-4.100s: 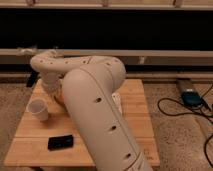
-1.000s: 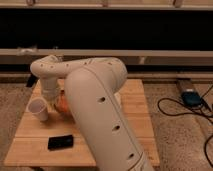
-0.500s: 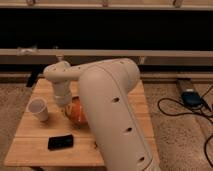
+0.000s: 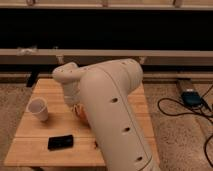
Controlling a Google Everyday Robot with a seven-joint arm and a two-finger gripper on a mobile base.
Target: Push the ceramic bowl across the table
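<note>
Speckled flooring runs under a slatted wooden table [image 4: 50,90] set before a long dark wall. From where I stand, the big white arm [image 4: 112,110] bends down over the middle of the tabletop, and the gripper [image 4: 75,106] sits low beneath its wrist. Only an orange-brown sliver of the ceramic bowl [image 4: 81,114] peeks out, right against the gripper, near the table's centre. Left of it stands a white paper cup [image 4: 38,109], upright, contents hidden. Nearer the front edge lies a flat black object [image 4: 60,142]
</note>
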